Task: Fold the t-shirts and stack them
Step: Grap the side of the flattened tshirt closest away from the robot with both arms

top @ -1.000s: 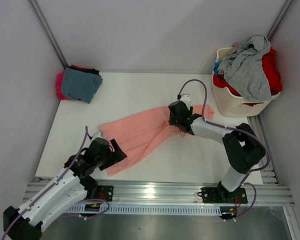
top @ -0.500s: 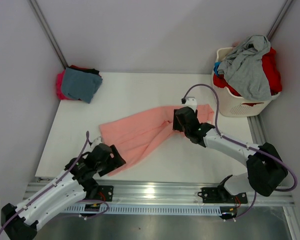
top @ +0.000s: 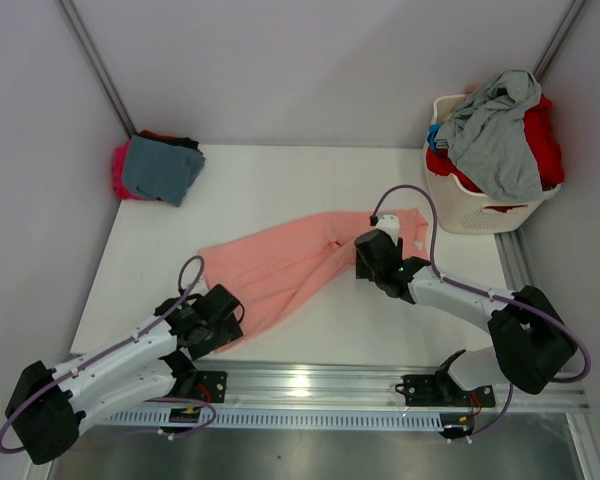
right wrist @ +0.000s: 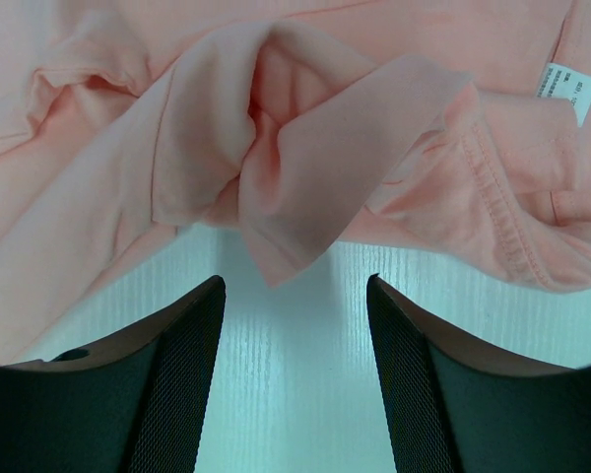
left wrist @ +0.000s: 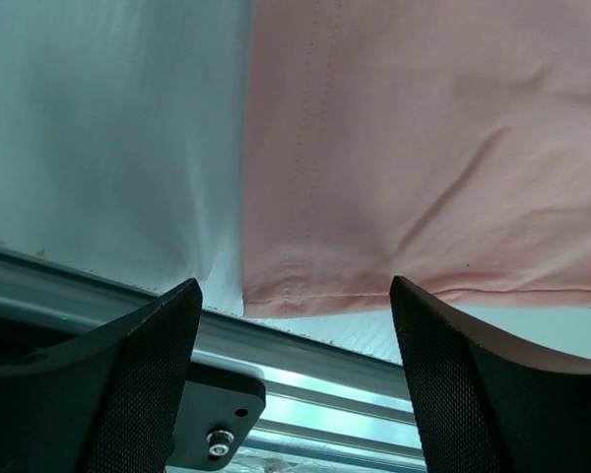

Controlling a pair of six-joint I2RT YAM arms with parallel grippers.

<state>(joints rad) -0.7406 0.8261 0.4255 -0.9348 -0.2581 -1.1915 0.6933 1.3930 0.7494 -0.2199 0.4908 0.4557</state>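
Note:
A salmon-pink t-shirt [top: 275, 265] lies spread and partly bunched across the middle of the white table. My left gripper [top: 225, 320] is at the shirt's near-left corner; in the left wrist view its jaws [left wrist: 295, 296] stand open over the stitched hem [left wrist: 374, 158], gripping nothing. My right gripper [top: 375, 265] hovers at the shirt's bunched right part. Seen from the right wrist, its jaws [right wrist: 295, 286] are open just short of a crumpled fold [right wrist: 295, 168], with bare table between the fingers. A white label [right wrist: 561, 91] shows near the collar.
A folded stack with a teal-blue shirt on top [top: 160, 168] sits at the back left corner. A white laundry basket [top: 470, 212] at the back right holds grey [top: 495, 130] and red shirts. An aluminium rail [top: 310, 385] runs along the near table edge.
My left gripper has slid nearer to the table's front edge at the hem corner, its jaws narrowing a little. My right gripper has drawn back toward the right and front, off the bunched cloth.

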